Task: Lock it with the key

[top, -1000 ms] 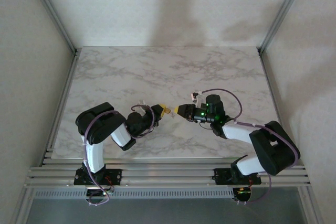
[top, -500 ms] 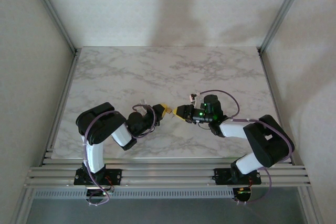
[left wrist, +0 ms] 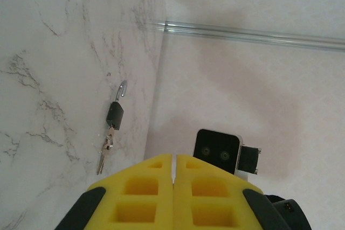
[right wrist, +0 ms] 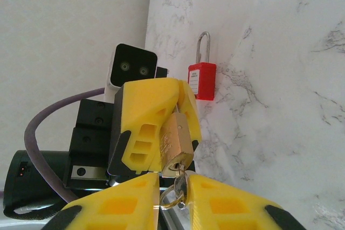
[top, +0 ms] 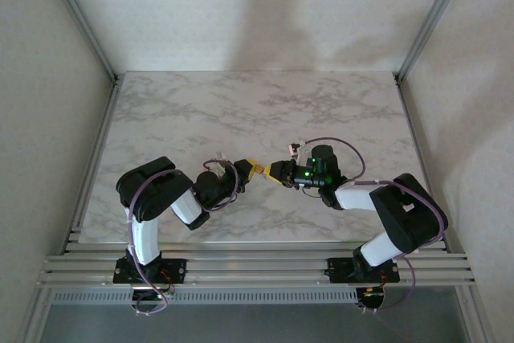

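Brass padlock (right wrist: 175, 141) gripped by left pincer (left wrist: 173, 168); right pincer (right wrist: 173, 189) closes on its key (right wrist: 173, 197).

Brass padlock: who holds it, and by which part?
The left gripper holds the brass padlock by its shackle; the key in its keyway sits inside the right gripper.

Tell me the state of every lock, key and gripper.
Brass lock, key inserted, shackle hidden.
Red lock, shackle shut, on table.
Black lock, on table, keys attached.
Left gripper, shut on brass lock.
Right gripper, around key, grip unclear.
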Motion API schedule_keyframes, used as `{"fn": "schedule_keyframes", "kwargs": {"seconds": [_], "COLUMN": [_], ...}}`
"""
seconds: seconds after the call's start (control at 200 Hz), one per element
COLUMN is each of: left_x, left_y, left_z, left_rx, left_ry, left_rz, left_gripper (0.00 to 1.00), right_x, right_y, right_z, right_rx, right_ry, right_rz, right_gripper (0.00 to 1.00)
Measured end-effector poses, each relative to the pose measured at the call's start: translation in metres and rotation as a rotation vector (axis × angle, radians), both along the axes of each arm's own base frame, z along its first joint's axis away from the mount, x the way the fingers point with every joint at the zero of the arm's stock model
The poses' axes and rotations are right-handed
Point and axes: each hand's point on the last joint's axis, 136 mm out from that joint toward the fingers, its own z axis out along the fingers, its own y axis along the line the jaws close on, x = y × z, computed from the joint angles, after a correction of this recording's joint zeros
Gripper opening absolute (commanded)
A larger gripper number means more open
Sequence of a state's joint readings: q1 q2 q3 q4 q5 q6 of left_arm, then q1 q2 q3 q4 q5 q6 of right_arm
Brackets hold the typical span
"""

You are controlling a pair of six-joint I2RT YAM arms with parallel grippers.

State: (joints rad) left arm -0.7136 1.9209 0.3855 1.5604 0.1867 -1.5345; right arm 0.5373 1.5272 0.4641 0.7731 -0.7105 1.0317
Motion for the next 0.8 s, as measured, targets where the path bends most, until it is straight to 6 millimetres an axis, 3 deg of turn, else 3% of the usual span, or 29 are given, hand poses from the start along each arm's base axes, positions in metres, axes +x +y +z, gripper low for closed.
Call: {"fn": "schedule_keyframes", "kwargs": {"seconds": [0.576,0.801], "left_x": [-0.0002,-0.0003], "left_y": [-0.0004,-0.0004], "left_z": [0.0018,0.0018], "left_rx": [-0.004,-0.004], "left_ry": [-0.006,-0.006], "left_rz": [-0.001,-0.001], "left_gripper": [0.0,0.0], "right_x": [0.0001,0.0001], "right_y": [0.0,0.0], "right_z": [0.0,0.0], "right_rx": [0.001,0.001], "right_ry": [0.004,0.004], "right_rz": [-0.002,-0.002], "right_gripper": [0.15,0.2]}}
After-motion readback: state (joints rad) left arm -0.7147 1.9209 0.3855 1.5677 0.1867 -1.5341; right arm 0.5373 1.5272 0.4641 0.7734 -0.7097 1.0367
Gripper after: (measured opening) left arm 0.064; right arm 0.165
